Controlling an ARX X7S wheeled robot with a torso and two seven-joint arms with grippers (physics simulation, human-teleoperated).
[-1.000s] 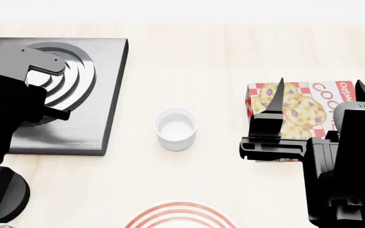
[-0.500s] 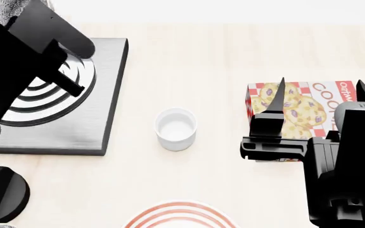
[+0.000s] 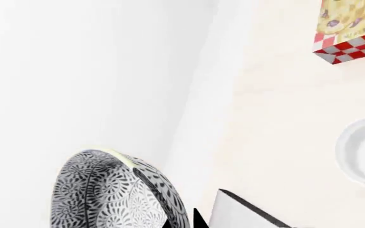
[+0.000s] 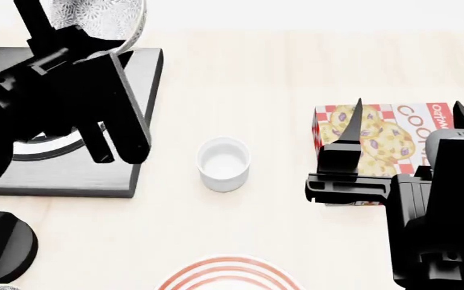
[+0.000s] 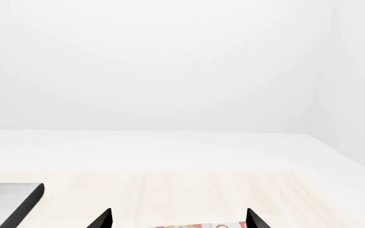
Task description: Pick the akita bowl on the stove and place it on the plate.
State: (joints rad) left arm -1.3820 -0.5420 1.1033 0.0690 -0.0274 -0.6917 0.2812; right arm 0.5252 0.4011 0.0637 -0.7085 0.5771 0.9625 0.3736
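The left gripper (image 4: pixel 95 36) is closed on the rim of the akita bowl (image 4: pixel 99 17), holding it in the air above the far edge of the stove (image 4: pixel 127 163), apparently clear for the carry to the plate (image 4: pixel 230 275), which lies nearer the robot than the stove. The bowl is tilted on its side, a deep round shape covered in dense black-grey floral speckle. A white cup (image 4: pixel 223 164) stands on the table (image 4: pixel 240 72) just beside the stove. The right gripper (image 4: pixel 405 121) idles over the cookie box (image 4: pixel 381 136), fingers spread open.
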